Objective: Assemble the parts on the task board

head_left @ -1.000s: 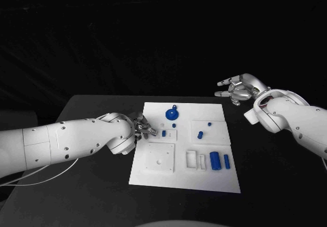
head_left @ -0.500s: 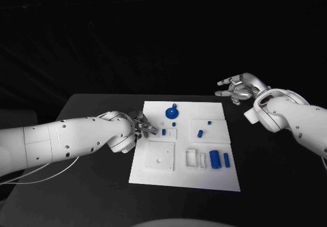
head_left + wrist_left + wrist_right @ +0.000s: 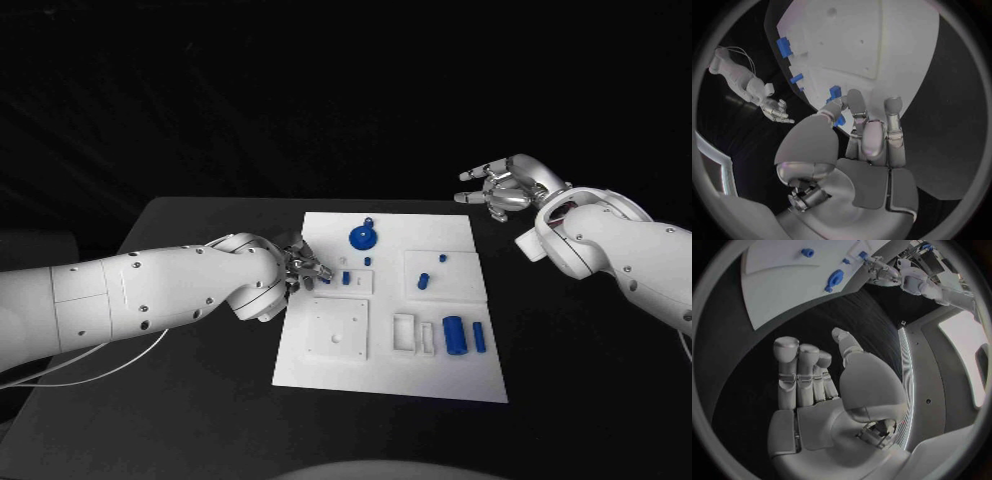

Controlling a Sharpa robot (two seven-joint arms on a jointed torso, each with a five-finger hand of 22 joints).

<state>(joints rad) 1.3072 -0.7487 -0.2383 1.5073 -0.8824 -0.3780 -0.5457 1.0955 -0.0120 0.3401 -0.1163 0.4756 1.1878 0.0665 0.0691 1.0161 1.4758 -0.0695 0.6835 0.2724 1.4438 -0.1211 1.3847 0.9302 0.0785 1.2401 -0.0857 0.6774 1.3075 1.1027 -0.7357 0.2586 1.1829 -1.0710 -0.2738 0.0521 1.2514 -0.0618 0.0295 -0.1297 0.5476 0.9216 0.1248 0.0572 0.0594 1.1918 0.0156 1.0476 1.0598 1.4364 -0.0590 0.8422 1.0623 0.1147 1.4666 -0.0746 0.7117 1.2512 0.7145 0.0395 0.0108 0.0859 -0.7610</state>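
Note:
The white task board (image 3: 433, 372) lies mid-table. A round blue part (image 3: 364, 238), several small blue parts, a blue cylinder (image 3: 456, 337) and a blue bar (image 3: 479, 340) sit on it. My left hand (image 3: 302, 268) hovers over the board's left edge with its fingers curled. In the left wrist view its thumb and a finger (image 3: 856, 105) pinch a small blue part (image 3: 840, 120) just above the board (image 3: 873, 45). My right hand (image 3: 498, 190) is raised beyond the board's far right corner, fingers (image 3: 798, 372) apart, holding nothing.
A raised white square plate (image 3: 335, 332) and two white slot blocks (image 3: 415, 336) occupy the board's near half. Black tabletop surrounds the board. A thin cable trails under my left arm (image 3: 101, 365).
My left hand has stayed in place, and a small blue part now shows at its fingertips. The right hand has not moved.

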